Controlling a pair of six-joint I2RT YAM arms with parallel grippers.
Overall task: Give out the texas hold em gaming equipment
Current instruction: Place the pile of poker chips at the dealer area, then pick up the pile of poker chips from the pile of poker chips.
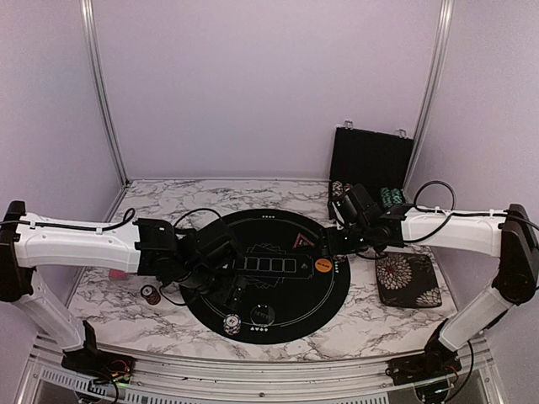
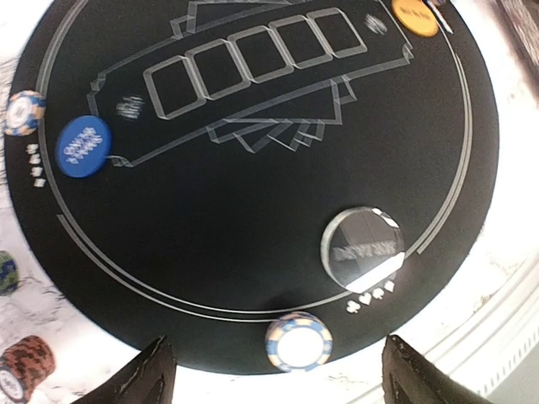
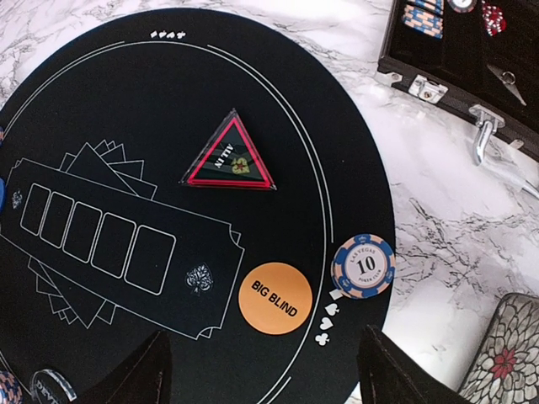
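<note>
A round black poker mat (image 1: 268,273) lies mid-table. My left gripper (image 2: 282,379) hangs open over its near edge. A blue-striped chip stack (image 2: 298,341) sits on the mat just beyond the gap, touching neither finger (image 2: 152,374). A clear dealer button (image 2: 364,247) and a blue button (image 2: 82,147) also rest on the mat. My right gripper (image 3: 263,379) is open and empty above the mat's right side. The orange Big Blind button (image 3: 275,298) and a blue 10 chip stack (image 3: 363,265) lie ahead of it. A triangular All In marker (image 3: 231,156) sits further in.
The black chip case (image 3: 472,50) stands open at the back right with chips inside. A floral black pad (image 1: 406,279) lies right of the mat. A red-and-black chip stack (image 2: 24,369) sits on the marble left of the mat, and another chip stack (image 2: 24,112) sits at the mat's left rim.
</note>
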